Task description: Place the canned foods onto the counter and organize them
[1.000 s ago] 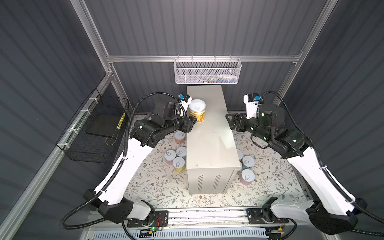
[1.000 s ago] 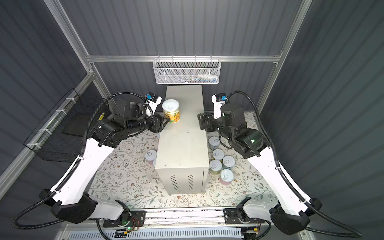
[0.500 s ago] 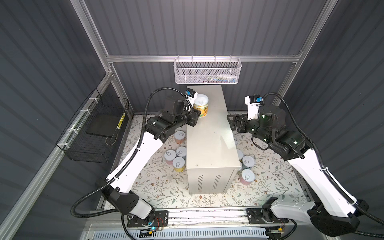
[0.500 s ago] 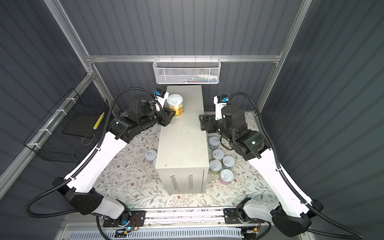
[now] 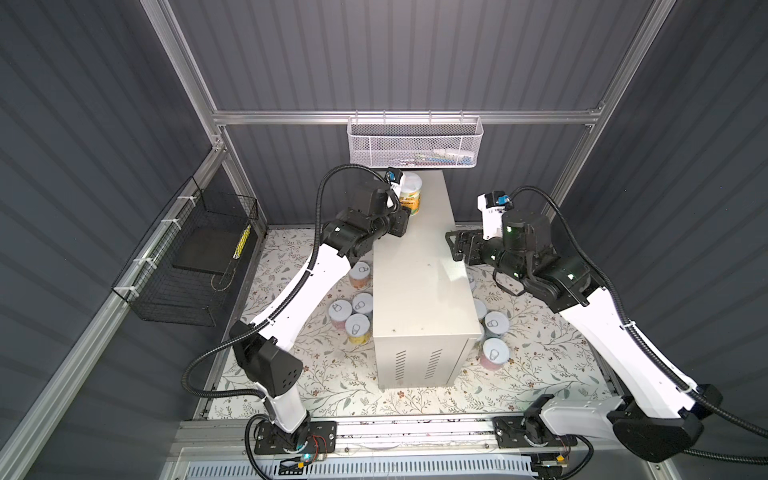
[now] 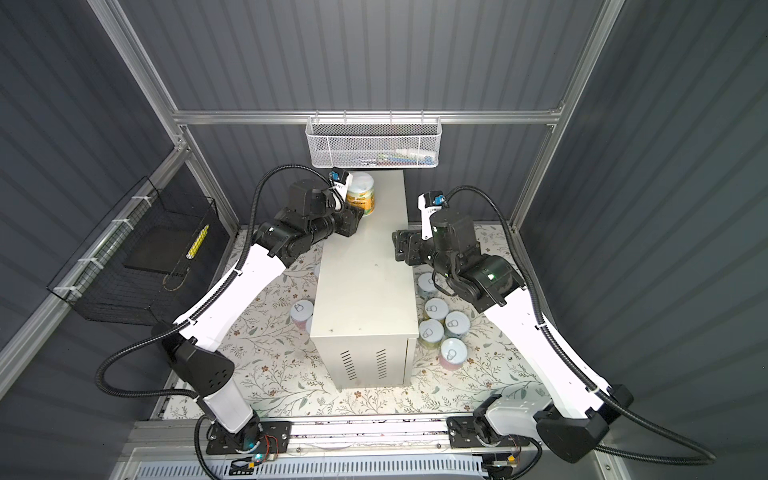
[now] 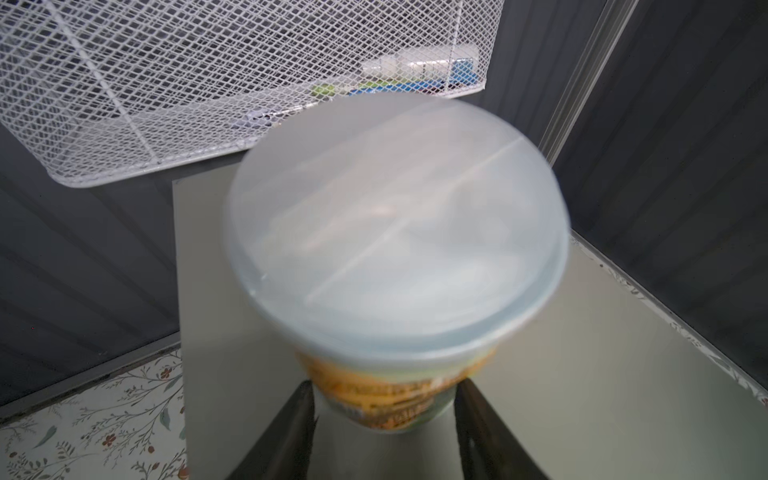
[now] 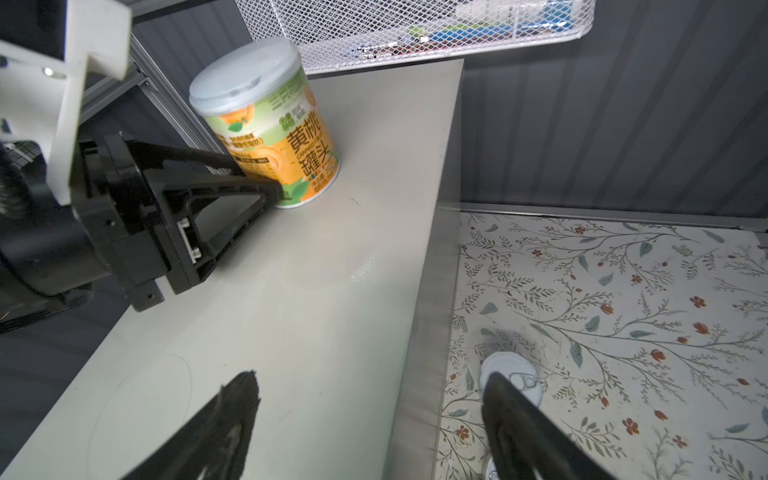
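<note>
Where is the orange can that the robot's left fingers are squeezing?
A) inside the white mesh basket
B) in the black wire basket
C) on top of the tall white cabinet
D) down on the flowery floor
C: the can stands at the far end of the cabinet top, held low down by the left fingers, just below the white mesh basket.

White arm links [image 5: 299,299]; black joints [image 5: 270,365]; ribbed black cables [image 5: 320,208]
</note>
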Controlling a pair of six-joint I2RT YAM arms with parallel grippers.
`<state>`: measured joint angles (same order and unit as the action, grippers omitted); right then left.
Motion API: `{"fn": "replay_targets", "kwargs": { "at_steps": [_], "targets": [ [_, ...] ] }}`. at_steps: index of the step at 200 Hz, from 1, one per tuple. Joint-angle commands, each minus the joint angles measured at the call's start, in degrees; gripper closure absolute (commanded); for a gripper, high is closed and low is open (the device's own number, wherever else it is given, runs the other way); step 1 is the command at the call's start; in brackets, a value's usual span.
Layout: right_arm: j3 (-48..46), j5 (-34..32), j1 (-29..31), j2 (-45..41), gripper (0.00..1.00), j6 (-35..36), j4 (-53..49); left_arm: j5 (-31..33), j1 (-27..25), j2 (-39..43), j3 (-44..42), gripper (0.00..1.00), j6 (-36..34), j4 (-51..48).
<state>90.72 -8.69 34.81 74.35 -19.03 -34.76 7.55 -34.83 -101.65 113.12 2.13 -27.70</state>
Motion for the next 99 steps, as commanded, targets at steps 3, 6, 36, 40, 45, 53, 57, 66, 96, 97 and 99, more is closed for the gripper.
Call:
{"fn": "replay_targets", "kwargs": {
  "at_steps": [3,6,36,40,45,53,57,66,96,97,99],
  "targets": [
    [3.02,1.46,-0.79,1.25,0.14,0.92,0.94,1.27,1.31,-3.25,5.36,0.45,1.48,2.93],
    [3.12,1.63,-0.81,1.36,0.14,0.92,0.98,1.37,1.45,-3.54,5.53,0.44,1.75,3.23],
    [3.27,2.03,-1.33,2.07,0.14,0.97,1.32,2.02,2.78,-6.31,7.16,0.38,3.70,6.58],
    [3.32,2.08,-1.62,2.18,0.14,0.92,1.44,2.06,3.01,-6.98,8.10,0.38,3.99,6.25],
    [3.67,2.42,-2.13,2.45,0.14,0.92,1.69,2.07,3.29,-7.94,9.41,0.38,4.26,5.60],
    [4.28,2.98,-2.68,3.04,0.14,1.03,1.74,1.83,3.77,-9.38,11.67,0.37,4.92,4.44],
    [4.49,3.12,-2.88,3.25,0.14,1.09,1.84,1.71,3.99,-10.04,12.62,0.37,5.21,4.13],
    [5.10,3.51,-3.59,4.15,0.14,1.38,2.06,1.25,4.46,-11.15,14.11,0.36,5.50,3.95],
    [6.58,5.65,-5.43,7.11,0.15,1.10,2.77,1.19,5.46,-14.04,17.66,0.35,6.09,3.46],
    [6.58,5.76,-5.44,7.16,0.15,1.01,2.77,1.17,5.51,-14.08,17.75,0.35,6.11,3.45],
    [6.62,5.85,-5.49,7.27,0.15,1.01,2.84,1.09,5.59,-14.21,17.90,0.35,6.13,3.38]
  ]
}}
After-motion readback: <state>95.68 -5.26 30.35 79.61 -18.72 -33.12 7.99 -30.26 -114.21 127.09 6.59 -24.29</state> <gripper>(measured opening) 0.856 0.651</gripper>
